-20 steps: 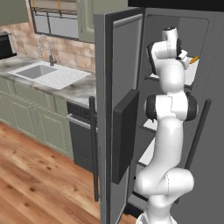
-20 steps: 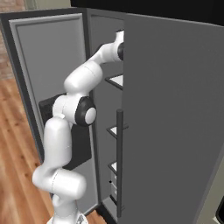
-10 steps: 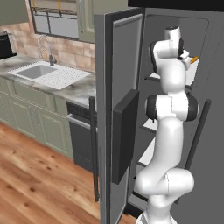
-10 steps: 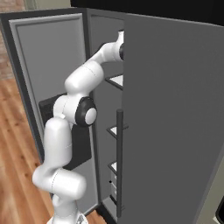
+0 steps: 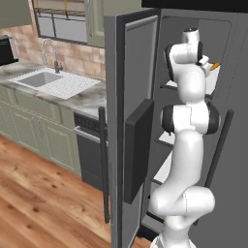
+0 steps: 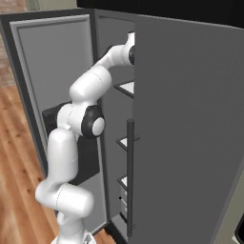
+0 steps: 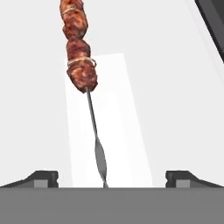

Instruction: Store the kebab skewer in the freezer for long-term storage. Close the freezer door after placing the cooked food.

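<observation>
Gripper (image 7: 105,177) released, fingers spread either side of kebab skewer (image 7: 83,83) lying on upper white freezer shelf (image 7: 175,87); freezer door (image 5: 138,135) ajar.

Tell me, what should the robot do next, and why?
Probably draw the hand straight back out of the freezer. The gripper stands open, its fingertips wide of the kebab skewer, which lies on the white shelf; the freezer door is open.
</observation>
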Motion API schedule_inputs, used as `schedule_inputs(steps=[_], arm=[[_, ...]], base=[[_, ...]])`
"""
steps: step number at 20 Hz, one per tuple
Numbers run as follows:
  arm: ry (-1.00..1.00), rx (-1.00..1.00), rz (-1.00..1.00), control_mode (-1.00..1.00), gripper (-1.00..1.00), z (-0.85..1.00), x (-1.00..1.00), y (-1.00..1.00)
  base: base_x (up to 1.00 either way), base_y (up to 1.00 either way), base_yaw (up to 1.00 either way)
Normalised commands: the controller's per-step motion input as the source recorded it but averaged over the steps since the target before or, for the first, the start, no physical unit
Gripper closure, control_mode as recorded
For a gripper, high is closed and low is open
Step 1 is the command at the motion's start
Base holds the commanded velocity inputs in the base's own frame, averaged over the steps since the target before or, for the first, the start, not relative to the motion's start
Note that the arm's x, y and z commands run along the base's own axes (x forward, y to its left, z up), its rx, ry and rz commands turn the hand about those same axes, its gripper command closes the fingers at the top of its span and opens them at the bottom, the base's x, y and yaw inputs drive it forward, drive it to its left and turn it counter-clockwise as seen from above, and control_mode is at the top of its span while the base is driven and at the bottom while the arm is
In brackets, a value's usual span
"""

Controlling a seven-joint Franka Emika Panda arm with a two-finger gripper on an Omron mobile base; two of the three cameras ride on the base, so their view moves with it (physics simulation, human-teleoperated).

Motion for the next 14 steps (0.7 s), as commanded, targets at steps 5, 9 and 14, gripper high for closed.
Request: schedule_inputs(steps=[5,9,14], arm=[[0.00,0.00,-0.05,-1.00,-1.00,0.00,-0.26,0.31],[-0.01,0.00,-0.02,-1.00,-1.00,0.00,-0.45,0.30],[-0.05,0.00,0.00,-1.00,-1.00,0.00,-0.62,0.32]], base=[[0.00,0.00,0.00],[0.00,0.00,0.00],[0.00,0.00,0.00]])
